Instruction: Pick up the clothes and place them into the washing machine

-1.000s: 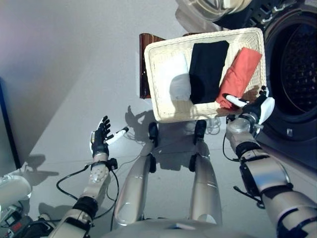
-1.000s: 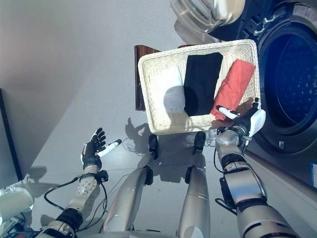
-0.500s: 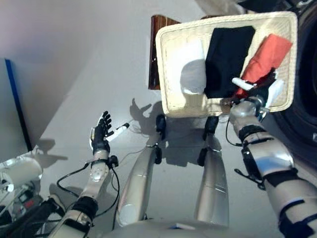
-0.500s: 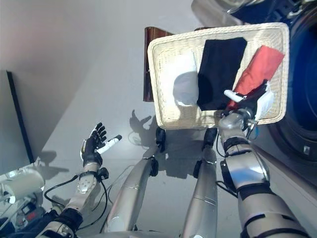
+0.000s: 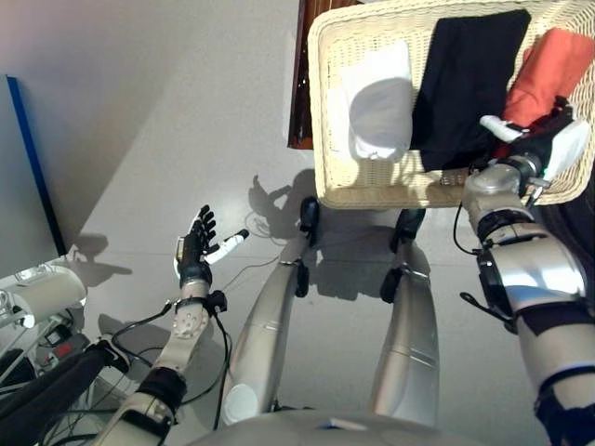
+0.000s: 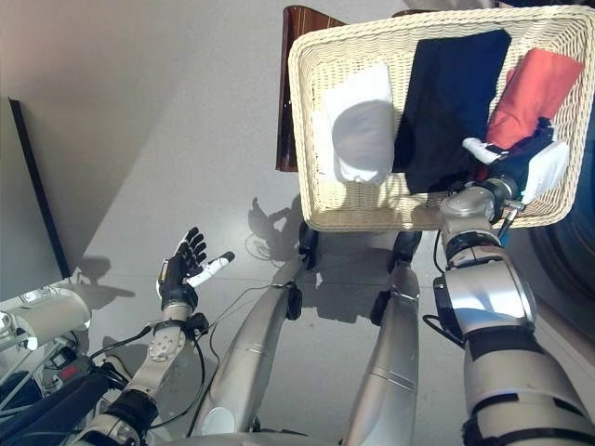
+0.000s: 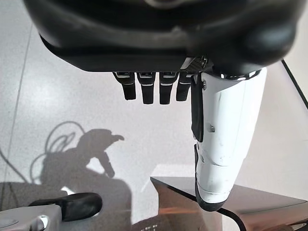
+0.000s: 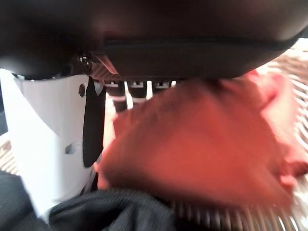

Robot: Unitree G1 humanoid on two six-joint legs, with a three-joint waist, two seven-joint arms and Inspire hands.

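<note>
My right hand (image 6: 517, 160) reaches over near rim of wicker basket (image 6: 363, 209), onto red garment (image 6: 535, 85) at basket's right side. Wrist view: red cloth close against palm, fingers straight above it; cannot tell if closed round it. Black garment (image 6: 448, 98) lies in basket's middle, touching red; white garment (image 6: 358, 130) lies left of black. My left hand (image 5: 197, 249) hangs over grey floor (image 5: 139, 139), well apart, fingers spread, holding nothing.
</note>
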